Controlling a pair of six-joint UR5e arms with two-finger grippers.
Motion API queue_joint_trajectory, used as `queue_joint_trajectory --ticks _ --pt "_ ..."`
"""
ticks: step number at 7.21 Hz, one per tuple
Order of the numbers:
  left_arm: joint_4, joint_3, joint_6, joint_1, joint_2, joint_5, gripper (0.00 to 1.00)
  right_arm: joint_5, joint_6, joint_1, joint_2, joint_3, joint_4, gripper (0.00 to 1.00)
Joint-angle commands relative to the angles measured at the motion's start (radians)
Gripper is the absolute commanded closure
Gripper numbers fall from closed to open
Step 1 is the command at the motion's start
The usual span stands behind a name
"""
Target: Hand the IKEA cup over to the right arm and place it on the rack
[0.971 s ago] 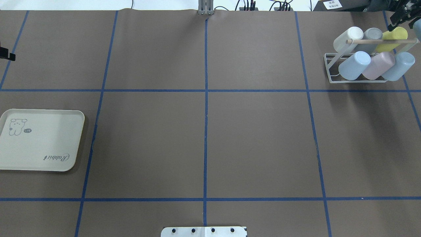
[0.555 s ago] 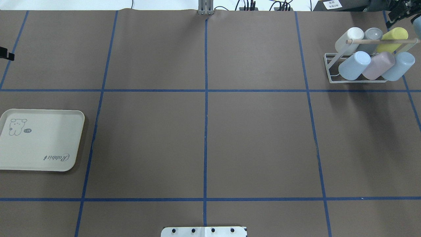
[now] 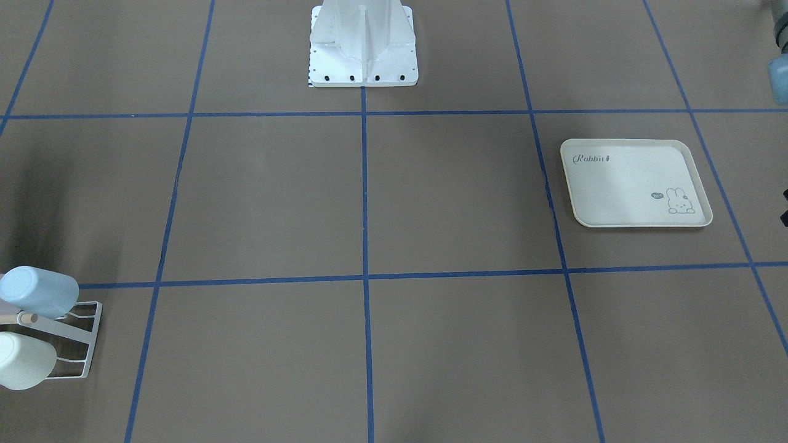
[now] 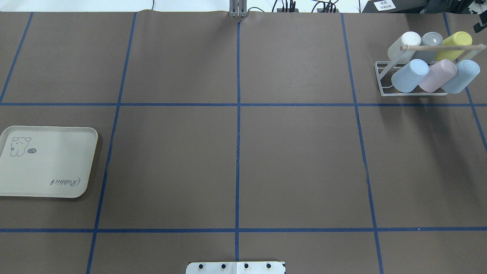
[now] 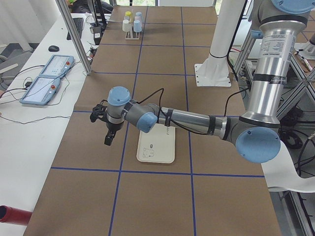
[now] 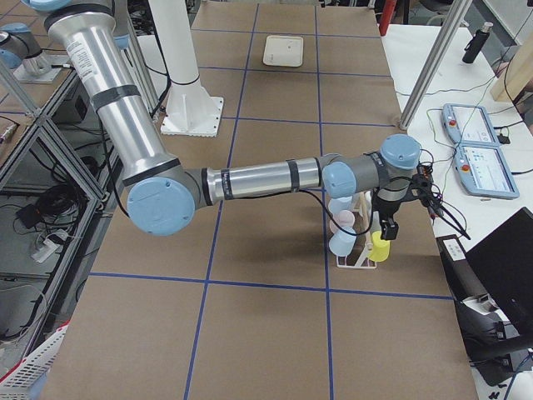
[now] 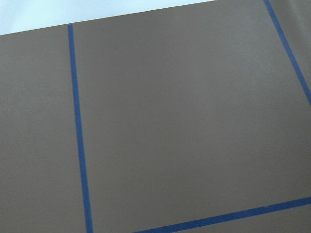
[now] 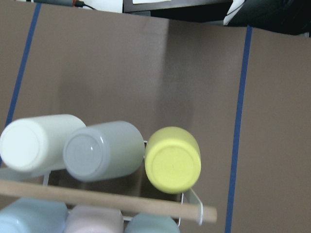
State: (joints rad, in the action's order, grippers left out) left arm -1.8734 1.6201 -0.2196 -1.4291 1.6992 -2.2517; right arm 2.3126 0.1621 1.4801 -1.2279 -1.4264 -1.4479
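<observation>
Rack (image 4: 441, 47) holds six IKEA cups (image 4: 409, 76) in two rows.

Left gripper (image 5: 107, 140) pointing down, right gripper (image 6: 389, 231) pointing down, each far outstretched

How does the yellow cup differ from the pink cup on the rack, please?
The yellow cup ends the rack's far row; the pink cup sits in the middle of the near row. The yellow cup is vivid, the pink cup pale. Both rest tilted, bottoms up.

Bright even overhead light, soft shadow beside the rack (image 4: 441, 47), right wrist view slightly blurred
</observation>
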Motion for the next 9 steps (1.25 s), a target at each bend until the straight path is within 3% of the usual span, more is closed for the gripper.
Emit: queue_joint_trajectory --ticks 1,2,6,9 --pt "0.298 0.072 0.216 -0.103 0.000 -0.089 0.00 0.004 -0.001 0.008 -0.192 -0.252 -0.107 0.02" --pt "0.318 0.067 0.273 -0.120 -0.006 -0.101 0.00 0.002 -0.001 0.008 -0.237 -0.317 -0.155 0.02" --pt "0.275 0.072 0.275 -0.137 -0.171 -0.121 0.00 0.008 0.000 -0.006 -0.286 -0.309 -0.147 0.01" --pt "0.243 0.090 0.259 -0.134 -0.173 -0.125 0.00 0.066 0.034 -0.006 -0.282 -0.205 -0.137 0.01"
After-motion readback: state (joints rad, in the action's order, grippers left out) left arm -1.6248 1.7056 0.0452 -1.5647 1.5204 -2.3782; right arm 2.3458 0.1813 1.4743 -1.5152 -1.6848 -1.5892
